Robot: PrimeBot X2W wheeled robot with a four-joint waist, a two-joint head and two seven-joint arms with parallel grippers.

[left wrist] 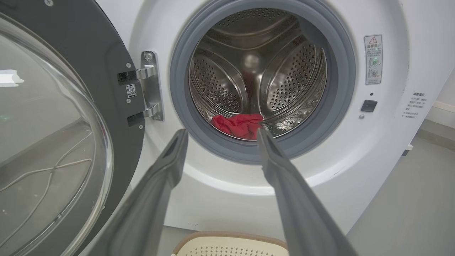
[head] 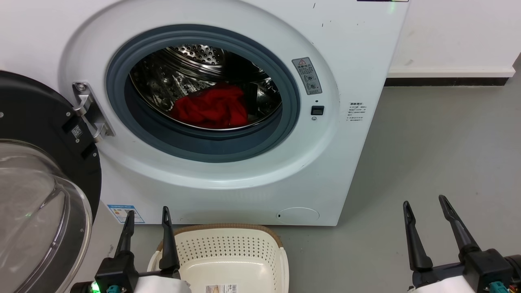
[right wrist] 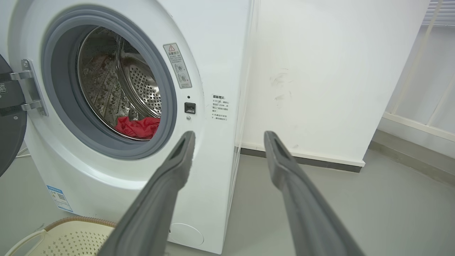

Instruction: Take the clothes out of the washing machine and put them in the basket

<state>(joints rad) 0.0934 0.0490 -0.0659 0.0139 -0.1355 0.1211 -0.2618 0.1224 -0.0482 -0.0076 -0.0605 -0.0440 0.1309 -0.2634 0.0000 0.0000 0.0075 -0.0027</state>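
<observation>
Red and limp, the clothes (head: 211, 108) lie bunched low in the washing machine (head: 346, 49) drum, so pinch a raised fold (both grippers, left (head: 148, 217) and right (head: 425, 203), stand spread and empty).

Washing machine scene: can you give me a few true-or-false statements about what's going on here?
1. The washing machine has its door swung open. True.
2. The red clothes lie in the basket. False: they lie in the steel drum.
3. The left fingers are spread apart, holding nothing. True.
4. The right fingers reach inside the drum. False: they are outside the machine, over the grey floor.
</observation>
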